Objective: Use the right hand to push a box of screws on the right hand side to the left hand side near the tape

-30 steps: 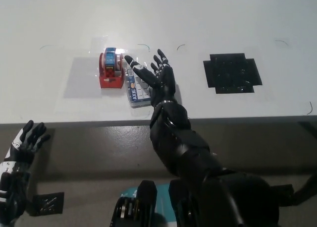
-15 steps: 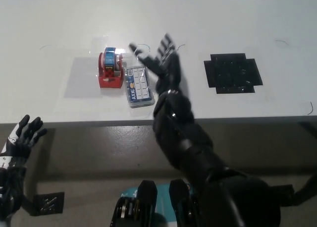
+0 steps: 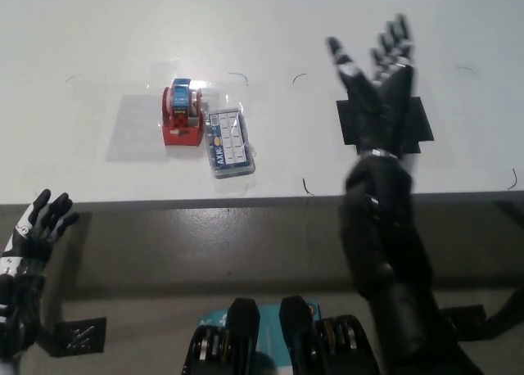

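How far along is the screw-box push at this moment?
Done: the box of screws lies right beside the red tape dispenser, on the table's left half. In hand: nothing; the right hand is open, raised over the black square patch, well clear of the box. The left hand rests open below the table edge. Nothing obvious remains.

Printed lettering is carried along the blue left edge of the box of screws [image 3: 230,144], running lengthwise in white capitals; the letters are too small and blurred to be read with certainty. A label is seen on the blue top of the tape dispenser [image 3: 183,113], but no characters can be made out. No other text, number or sign is legible.
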Robot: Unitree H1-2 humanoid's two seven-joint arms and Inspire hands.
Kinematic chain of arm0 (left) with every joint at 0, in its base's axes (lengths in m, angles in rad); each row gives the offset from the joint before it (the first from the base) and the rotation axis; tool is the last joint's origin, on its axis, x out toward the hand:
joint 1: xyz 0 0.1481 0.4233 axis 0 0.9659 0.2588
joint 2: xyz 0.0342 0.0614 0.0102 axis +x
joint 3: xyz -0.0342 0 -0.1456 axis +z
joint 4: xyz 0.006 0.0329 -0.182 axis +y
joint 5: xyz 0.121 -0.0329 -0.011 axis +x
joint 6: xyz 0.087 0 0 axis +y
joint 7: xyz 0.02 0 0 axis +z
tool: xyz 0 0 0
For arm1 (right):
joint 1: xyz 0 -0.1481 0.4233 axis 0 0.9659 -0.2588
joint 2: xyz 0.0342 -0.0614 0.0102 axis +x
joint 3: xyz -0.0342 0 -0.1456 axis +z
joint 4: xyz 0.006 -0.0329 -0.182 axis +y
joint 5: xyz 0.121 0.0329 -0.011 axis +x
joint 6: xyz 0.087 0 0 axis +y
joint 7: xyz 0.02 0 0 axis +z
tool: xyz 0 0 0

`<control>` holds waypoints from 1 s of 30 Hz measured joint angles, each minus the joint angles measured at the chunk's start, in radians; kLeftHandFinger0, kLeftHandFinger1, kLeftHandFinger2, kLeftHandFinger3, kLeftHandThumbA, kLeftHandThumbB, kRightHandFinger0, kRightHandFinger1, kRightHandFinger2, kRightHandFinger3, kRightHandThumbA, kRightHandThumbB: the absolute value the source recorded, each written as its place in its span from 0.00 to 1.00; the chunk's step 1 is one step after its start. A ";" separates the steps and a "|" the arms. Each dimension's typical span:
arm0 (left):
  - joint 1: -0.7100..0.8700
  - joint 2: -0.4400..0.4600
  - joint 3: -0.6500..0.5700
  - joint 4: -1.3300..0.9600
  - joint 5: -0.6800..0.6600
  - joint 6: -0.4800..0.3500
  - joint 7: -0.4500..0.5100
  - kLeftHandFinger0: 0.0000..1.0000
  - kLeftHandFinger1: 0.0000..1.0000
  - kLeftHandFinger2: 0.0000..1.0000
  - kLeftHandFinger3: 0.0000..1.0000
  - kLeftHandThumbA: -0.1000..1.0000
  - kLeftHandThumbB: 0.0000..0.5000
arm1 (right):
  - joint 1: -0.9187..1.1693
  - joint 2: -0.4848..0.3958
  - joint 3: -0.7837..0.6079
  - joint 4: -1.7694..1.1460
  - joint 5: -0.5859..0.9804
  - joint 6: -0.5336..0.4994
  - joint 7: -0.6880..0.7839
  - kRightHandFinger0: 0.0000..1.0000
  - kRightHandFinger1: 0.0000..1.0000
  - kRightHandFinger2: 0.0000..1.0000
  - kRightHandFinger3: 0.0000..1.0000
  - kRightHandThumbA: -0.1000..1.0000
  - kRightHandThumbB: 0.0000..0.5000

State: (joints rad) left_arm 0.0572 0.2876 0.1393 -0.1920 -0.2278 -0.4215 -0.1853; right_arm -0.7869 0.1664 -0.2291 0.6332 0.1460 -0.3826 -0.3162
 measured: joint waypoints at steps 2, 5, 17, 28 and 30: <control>-0.003 0.000 0.000 0.004 0.000 0.002 0.000 1.00 1.00 1.00 1.00 1.00 0.53 | 0.054 -0.020 0.000 -0.074 0.003 0.008 0.003 1.00 1.00 1.00 1.00 0.91 0.32; -0.011 0.000 0.000 0.014 0.000 0.006 0.000 1.00 1.00 1.00 1.00 1.00 0.54 | 0.139 -0.063 0.003 -0.178 0.009 0.019 0.015 1.00 1.00 1.00 1.00 0.82 0.23; -0.095 0.000 0.000 0.076 0.000 0.026 0.000 1.00 1.00 1.00 1.00 1.00 0.62 | 0.529 -0.363 0.068 -0.598 0.091 0.108 0.118 1.00 1.00 1.00 1.00 0.74 0.31; -0.151 0.003 0.033 0.092 0.005 0.055 0.001 1.00 1.00 1.00 1.00 1.00 0.50 | 0.661 -0.619 0.292 -0.825 0.135 0.239 0.328 1.00 1.00 1.00 1.00 0.72 0.30; -0.157 0.010 0.042 0.093 0.007 0.061 0.001 1.00 1.00 1.00 1.00 1.00 0.47 | 0.669 -0.623 0.334 -0.827 0.143 0.260 0.366 1.00 1.00 1.00 1.00 0.75 0.27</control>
State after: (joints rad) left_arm -0.0994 0.2974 0.1811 -0.0985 -0.2210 -0.3605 -0.1843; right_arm -0.1179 -0.4569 0.1053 -0.1938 0.2886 -0.1225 0.0500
